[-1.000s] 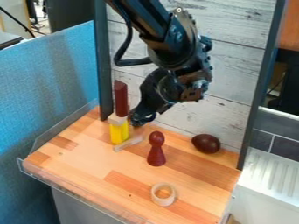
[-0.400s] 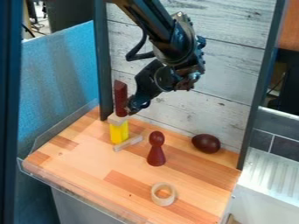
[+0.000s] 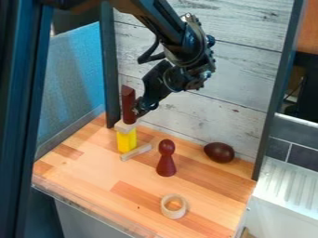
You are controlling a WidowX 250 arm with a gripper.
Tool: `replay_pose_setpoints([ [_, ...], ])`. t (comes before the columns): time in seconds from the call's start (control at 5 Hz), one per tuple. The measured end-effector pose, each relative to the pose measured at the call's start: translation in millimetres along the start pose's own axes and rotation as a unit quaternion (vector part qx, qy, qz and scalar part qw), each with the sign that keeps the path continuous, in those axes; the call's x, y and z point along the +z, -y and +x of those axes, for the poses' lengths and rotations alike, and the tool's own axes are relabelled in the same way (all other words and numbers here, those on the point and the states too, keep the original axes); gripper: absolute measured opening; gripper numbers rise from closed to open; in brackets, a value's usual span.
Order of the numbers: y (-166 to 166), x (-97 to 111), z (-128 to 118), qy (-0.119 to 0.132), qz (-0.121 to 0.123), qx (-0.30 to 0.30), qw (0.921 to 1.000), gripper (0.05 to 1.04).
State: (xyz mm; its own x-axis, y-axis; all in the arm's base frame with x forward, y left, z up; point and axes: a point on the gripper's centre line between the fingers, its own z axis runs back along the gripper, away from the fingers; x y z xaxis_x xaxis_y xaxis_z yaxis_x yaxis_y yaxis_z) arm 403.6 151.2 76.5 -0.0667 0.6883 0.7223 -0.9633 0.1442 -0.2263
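Possibly the upright red block [image 3: 129, 103], perched on the wooden piece [image 3: 125, 127] above the yellow block [image 3: 127, 141], could be toppled if nudged sideways by the gripper [image 3: 138, 112] right at its side, jaw state can't be told.

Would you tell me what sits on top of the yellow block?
A flat, pale wooden block, with an upright dark red block on it. The top of the yellow block is hidden.

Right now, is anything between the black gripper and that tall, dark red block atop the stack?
Nothing visible is: the black gripper is right beside the dark red block, near its lower end. Whether they touch, I can't tell.
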Motion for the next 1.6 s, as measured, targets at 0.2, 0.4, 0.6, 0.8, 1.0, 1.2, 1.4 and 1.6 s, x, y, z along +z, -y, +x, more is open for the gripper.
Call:
replay_pose_setpoints([
  [0.2,2,-5,0,0.005,0.01,0.004,0.9999,1.0],
  [0.4,4,-8,10,0.014,0.015,0.016,0.9997,1.0],
  [0.6,1,-21,5,0.017,0.032,0.01,0.9993,1.0],
  [0.8,4,-22,12,0.023,0.033,0.019,0.999,1.0],
  [1.0,3,-26,13,0.025,0.038,0.019,0.9988,1.0],
  [1.2,0,-29,15,0.027,0.042,0.022,0.9985,1.0],
  [1.4,-2,-33,20,0.032,0.045,0.03,0.9981,1.0],
  [1.6,-4,-35,24,0.036,0.046,0.032,0.9978,0.96],
])
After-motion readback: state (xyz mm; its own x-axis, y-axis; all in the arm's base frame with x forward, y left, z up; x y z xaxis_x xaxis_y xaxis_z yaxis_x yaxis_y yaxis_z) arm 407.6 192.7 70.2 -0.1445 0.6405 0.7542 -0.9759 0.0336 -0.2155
